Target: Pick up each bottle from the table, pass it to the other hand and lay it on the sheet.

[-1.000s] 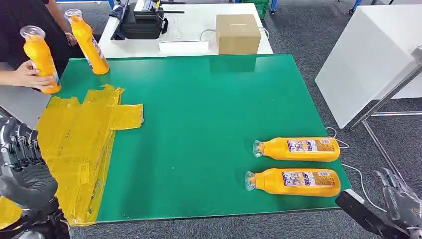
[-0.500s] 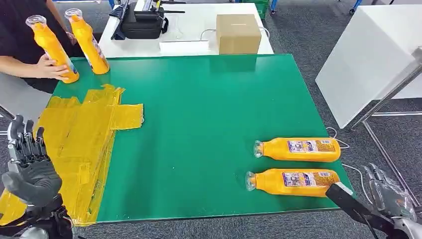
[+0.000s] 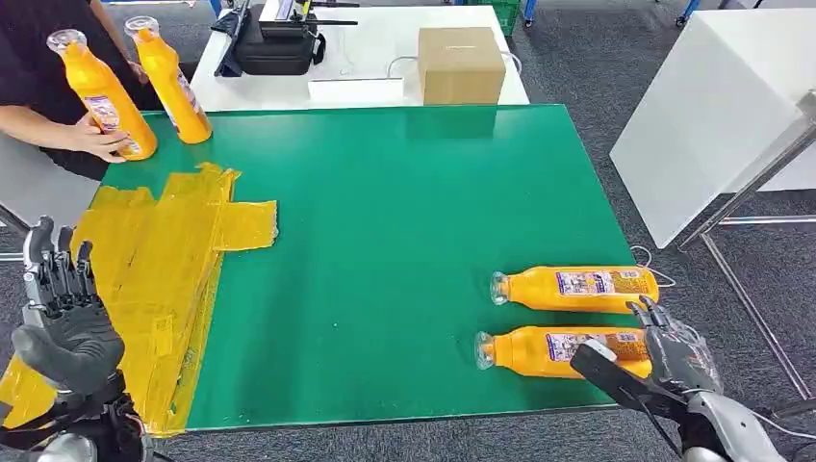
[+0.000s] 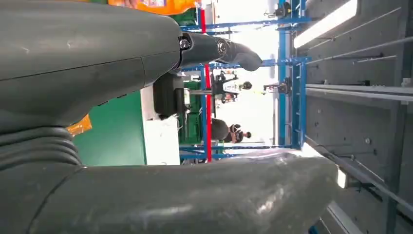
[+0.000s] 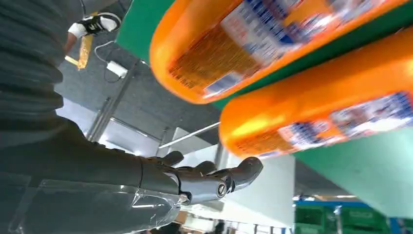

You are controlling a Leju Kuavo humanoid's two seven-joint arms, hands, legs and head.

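The green table (image 3: 385,241) carries two orange bottles lying on their sides: the near bottle (image 3: 539,351) just beside the right hand (image 3: 664,361), the far bottle (image 3: 575,288) just beyond it. A yellow sheet (image 3: 154,269) lies flat beside the left hand (image 3: 63,327). Two upright orange bottles (image 3: 173,82) stand well beyond that hand.

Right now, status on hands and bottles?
Left hand open by sheet. Right hand open at near bottle, no grip. Person's hand on far-corner bottle.
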